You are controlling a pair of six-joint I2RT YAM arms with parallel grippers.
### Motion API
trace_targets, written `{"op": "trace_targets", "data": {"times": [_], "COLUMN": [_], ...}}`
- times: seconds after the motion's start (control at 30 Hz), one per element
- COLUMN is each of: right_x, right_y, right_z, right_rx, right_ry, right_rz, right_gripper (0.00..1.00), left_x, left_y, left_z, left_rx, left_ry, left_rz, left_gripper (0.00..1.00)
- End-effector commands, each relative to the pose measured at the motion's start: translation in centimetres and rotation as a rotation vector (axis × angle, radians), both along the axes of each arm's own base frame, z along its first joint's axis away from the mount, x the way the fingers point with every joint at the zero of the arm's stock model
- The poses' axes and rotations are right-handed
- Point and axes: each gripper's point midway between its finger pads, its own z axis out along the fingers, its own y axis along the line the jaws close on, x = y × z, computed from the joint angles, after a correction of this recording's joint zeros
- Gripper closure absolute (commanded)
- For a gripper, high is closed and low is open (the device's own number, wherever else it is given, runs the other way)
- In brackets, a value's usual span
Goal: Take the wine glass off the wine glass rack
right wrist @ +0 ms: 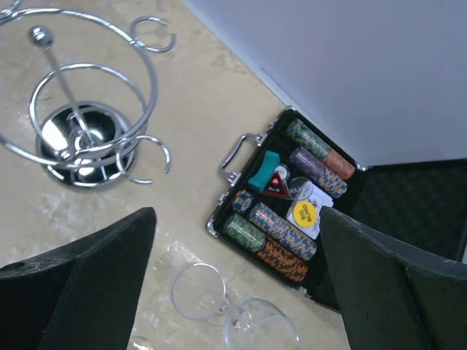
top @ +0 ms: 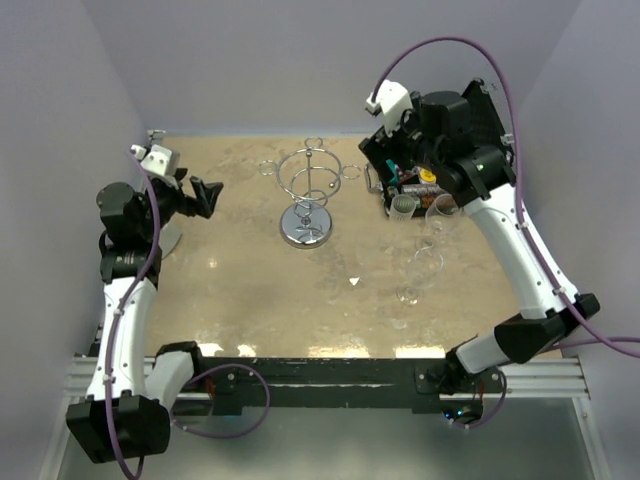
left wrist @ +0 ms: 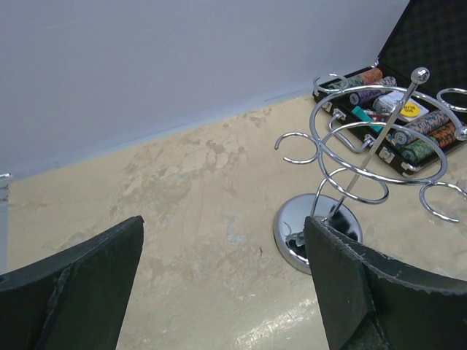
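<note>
- Our left gripper (left wrist: pixel 222 240) is filling the foreground of its wrist view. Its black fingers are spread wide with nothing between them. From above, it is hovering at 9 o'clock of the rack (top: pixel 305 228), well apart from it.
- Our right gripper (right wrist: pixel 237 219) is gaping too and gripping nothing. It is hanging over the case (right wrist: pixel 288 219), which is lying open at 3 o'clock of the rack.
- We are finding no glass on any loop of the rack. The glasses (right wrist: pixel 197 292) are sitting on the table (top: pixel 250 300) at about 4 o'clock of the rack, just beside the case. We cannot tell whether they are upright or tipped.
- We are judging the lift-off as already done, so the step in hand is getting both arms clear.
- To do that well, we are advising a straight rise of the right arm before any swing, because the glasses are lying close under its forearm.
- We are also advising that the left arm keep off the wire loops jutting toward 9 o'clock, since the light rack could topple if snagged.
</note>
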Motion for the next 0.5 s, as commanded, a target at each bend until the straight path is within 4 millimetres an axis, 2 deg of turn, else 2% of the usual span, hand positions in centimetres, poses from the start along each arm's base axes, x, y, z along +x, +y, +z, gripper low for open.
{"op": "trace_targets", "data": {"times": [0.0,0.1,0.2,0.47], "right_x": [3.4,4.8,4.8,4.1], "right_y": [-2.3,-5.4,-7.2,-8.3], "right_z": [2.9,2.1,2.1,4.6], "right_rx": [0.175,0.170,0.165,0.199], "right_ry": [-0.115,-0.157,-0.205,-0.274], "right_rz": [-0.309,-0.534,-0.640,-0.666], "right_gripper": [0.02,0.01,0.02,0.01], "left_x": [0.0,0.3,1.0,2.7], "left_y": [-0.1,0.1,0.4,0.6], "left_z": [3.0,3.7,4.0,5.3], "left_rx": [0.021,0.024,0.023,-0.011], "left_ry": [-0.048,-0.055,-0.051,-0.042], "left_rz": [-0.015,-0.004,0.011,0.019], "left_gripper": [0.00,0.00,0.00,0.00]}}
